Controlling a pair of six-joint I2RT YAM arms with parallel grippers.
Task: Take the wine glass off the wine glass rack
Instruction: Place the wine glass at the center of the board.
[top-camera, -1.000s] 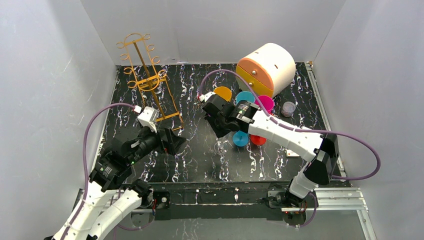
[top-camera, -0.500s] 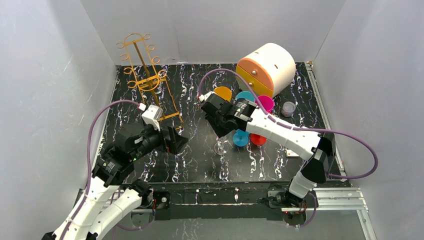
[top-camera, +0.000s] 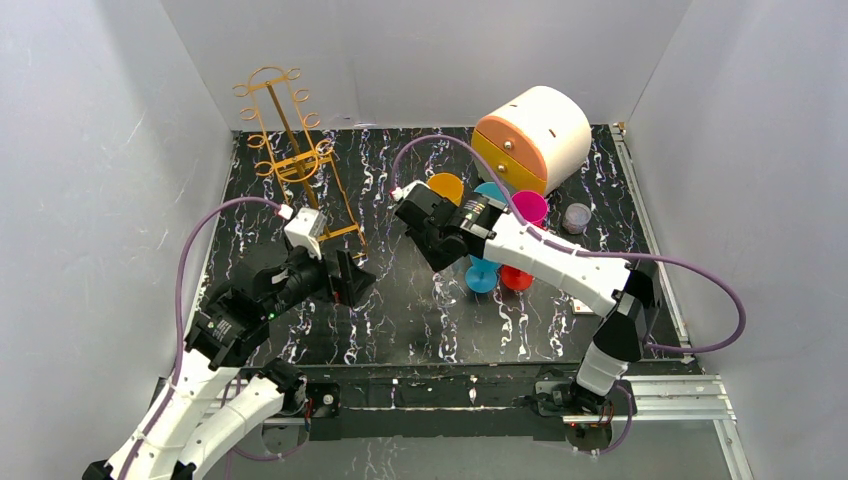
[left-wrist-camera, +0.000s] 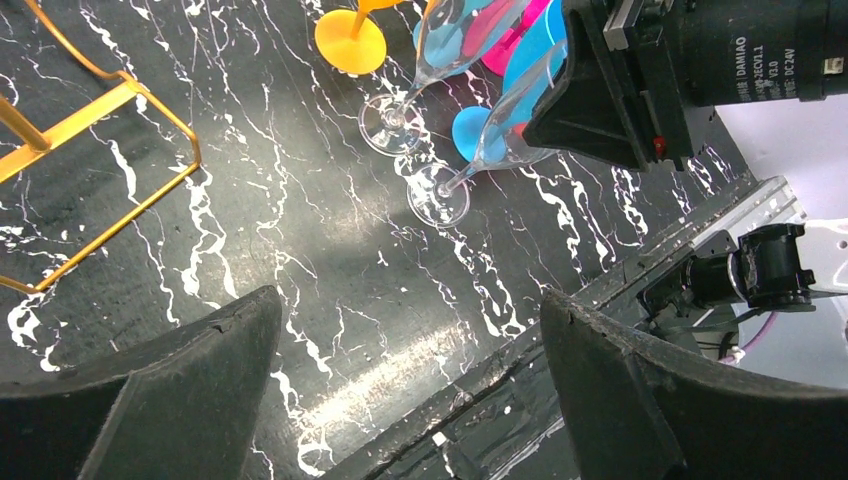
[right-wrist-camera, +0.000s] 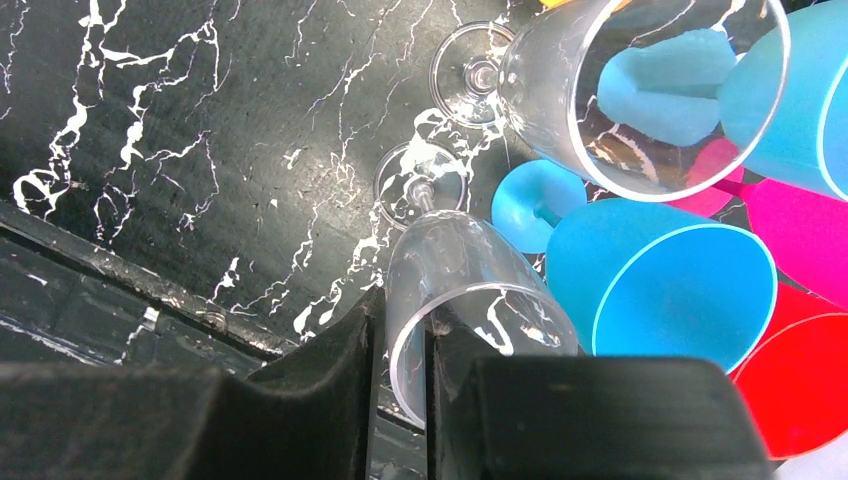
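Right wrist view: your R gripper (right-wrist-camera: 400, 340) is squeezed on the rim of the wine glass (right-wrist-camera: 450, 260). The glass is off the wine glass rack (top-camera: 300, 165) & well to its right, stem running down from the gripper to the table (right-wrist-camera: 200, 150). L gripper (left-wrist-camera: 410, 310) is wide apart, empty, by the rack's base. Top view hides the glass under the R arm (top-camera: 560, 260), so u can't tell if its foot touches down.

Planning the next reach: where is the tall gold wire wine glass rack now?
The tall gold wire rack stands at the far left of the black marbled table in the top view, just beyond the left pincer.
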